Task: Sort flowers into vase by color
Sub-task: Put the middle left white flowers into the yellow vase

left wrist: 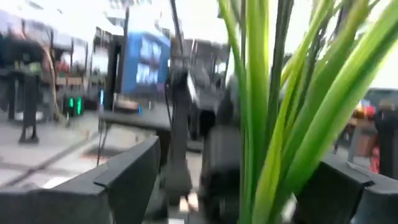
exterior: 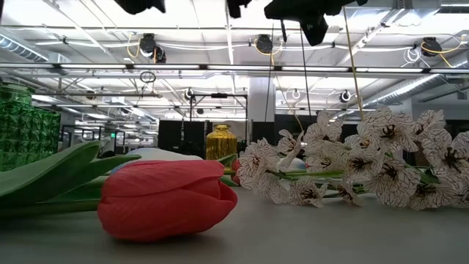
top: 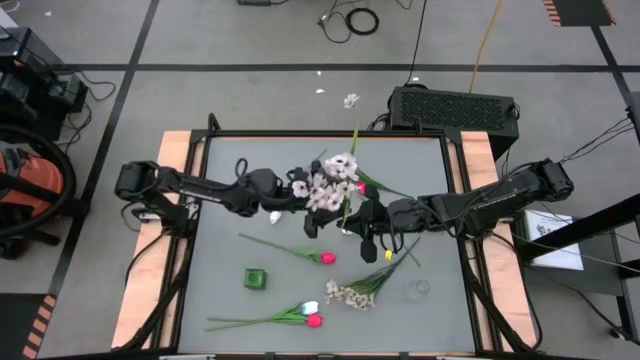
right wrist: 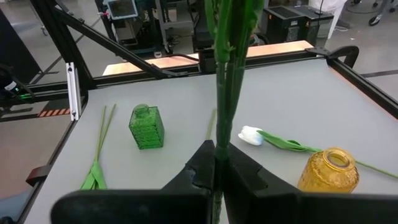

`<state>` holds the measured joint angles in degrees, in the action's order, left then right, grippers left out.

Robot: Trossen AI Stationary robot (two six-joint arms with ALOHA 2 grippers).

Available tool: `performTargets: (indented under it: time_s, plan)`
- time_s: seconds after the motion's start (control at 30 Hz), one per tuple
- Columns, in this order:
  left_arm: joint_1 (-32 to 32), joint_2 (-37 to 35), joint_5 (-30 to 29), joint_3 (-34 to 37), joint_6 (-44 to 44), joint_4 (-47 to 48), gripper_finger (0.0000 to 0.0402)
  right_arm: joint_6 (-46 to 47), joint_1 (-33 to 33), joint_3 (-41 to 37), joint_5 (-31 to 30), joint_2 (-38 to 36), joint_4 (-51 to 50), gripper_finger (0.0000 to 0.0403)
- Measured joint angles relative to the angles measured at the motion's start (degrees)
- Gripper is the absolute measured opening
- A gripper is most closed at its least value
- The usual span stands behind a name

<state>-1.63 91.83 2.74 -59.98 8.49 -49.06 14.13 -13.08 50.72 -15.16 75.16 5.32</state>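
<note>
Flowers lie scattered on the grey table point(top: 230, 270), which has pale wooden side rails and stands on a grey floor crossed by dark tape lines, with a black ventilated box point(top: 455, 108) just beyond its far edge and cables further off. Level across the surface, a bright hall with ceiling pipes and lamps shows behind. Held above the table's middle is a spray of pale blossoms point(top: 328, 185): the right gripper point(right wrist: 216, 171) is closed tight on its green stems, and the left gripper point(left wrist: 233, 180) stands wide with green stems between its fingers, not pinching them. On the surface rest a second pale spray point(top: 352, 293), a pink-red tulip point(top: 327, 258), a white and a pink-red tulip side by side point(top: 311, 314), a green glass vase point(top: 255, 278), and an amber vase point(right wrist: 328, 171).
</note>
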Motion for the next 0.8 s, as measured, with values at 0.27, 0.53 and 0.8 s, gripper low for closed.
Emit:
performTargets:
  time_s: [0.27,0.53,0.8]
  plan:
    - [-0.1,0.4,2.1,-0.6,-0.3,-2.9,0.0249,0.2,0.0,0.0,0.1,0.0,-1.1,0.0009]
    - [2.1,0.3,12.3,-0.6,0.3,-2.9,0.0070,0.2,0.0,0.0,0.2,0.0,-1.3,0.0009]
    - [5.5,-0.1,19.5,-0.5,3.9,-1.4,0.0024,5.0,0.4,0.0,-0.2,0.0,-2.8,0.0042]
